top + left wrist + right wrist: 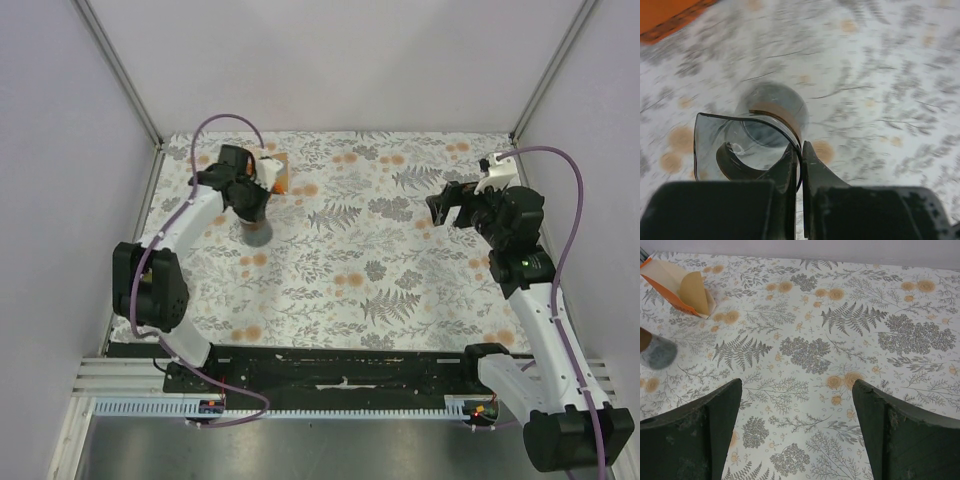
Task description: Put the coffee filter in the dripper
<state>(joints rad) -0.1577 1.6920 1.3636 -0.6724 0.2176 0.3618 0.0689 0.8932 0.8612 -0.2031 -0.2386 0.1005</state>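
Left gripper (801,150) pinching dripper (712,142) rim, it seems; right gripper (796,390) spread wide.

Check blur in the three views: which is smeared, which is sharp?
Left wrist: tablecloth streaked by motion blur, while the dripper and fingers pinching its rim look fairly crisp. Right wrist: tablecloth and carton sharp; only the dripper at the left edge is smeared. Top external: sharp except for the smeared left gripper, evenly lit, soft shadows.
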